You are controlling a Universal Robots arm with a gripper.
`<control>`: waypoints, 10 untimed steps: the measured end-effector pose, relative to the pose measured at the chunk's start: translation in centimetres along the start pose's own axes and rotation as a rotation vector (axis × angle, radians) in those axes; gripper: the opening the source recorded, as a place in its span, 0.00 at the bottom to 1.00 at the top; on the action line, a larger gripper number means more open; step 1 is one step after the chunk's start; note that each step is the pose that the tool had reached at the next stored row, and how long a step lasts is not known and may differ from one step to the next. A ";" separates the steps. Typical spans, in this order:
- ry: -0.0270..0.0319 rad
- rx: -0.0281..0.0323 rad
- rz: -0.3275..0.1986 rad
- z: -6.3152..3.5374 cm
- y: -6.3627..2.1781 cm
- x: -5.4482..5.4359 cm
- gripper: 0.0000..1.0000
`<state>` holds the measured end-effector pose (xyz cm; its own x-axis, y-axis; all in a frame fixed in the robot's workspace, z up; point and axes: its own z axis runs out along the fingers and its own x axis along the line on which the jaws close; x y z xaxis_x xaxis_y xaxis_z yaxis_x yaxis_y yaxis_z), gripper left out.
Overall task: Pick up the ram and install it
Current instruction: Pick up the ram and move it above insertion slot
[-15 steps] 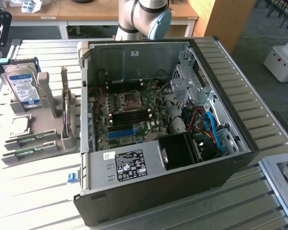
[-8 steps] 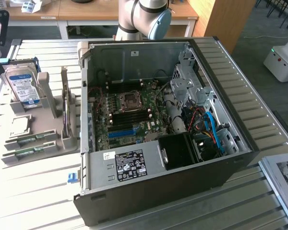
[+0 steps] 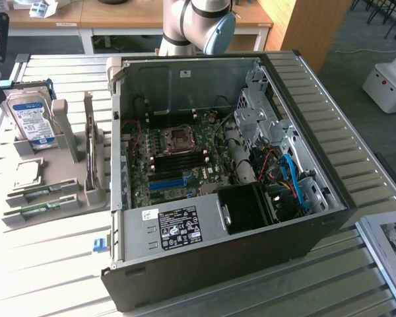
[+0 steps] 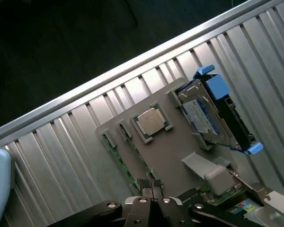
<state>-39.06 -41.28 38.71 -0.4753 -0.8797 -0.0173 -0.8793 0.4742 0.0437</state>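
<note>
Here, closed gripper (image 4: 151, 187) near ram (image 4: 118, 156).

Green ram (image 3: 41, 193) sits in a grey holder (image 3: 63, 125) at the exterior view's left. Silver hard drive (image 3: 32, 120), blue-and-white label. Computer case (image 3: 251, 261) black outside, grey inside; green motherboard (image 3: 175, 155) with a blue slot (image 3: 166, 183). Pale, ribbed metal table (image 3: 46, 271).

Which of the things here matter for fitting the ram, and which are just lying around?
For the job: ram sticks in the grey holder; open computer case with its motherboard; gripper, shut, over the holder.
Lying about: hard drive; processor chip; small blue clip.
</note>
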 end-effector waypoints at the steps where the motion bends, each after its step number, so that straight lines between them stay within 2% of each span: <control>1: 0.0009 -0.0003 -0.018 0.01 0.00 0.0 0.10; 10: 0.0080 -0.0032 -0.182 0.05 0.00 0.0 0.10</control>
<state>-39.06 -41.28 38.66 -0.3077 -0.9513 -0.0173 -0.9508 0.3068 0.0438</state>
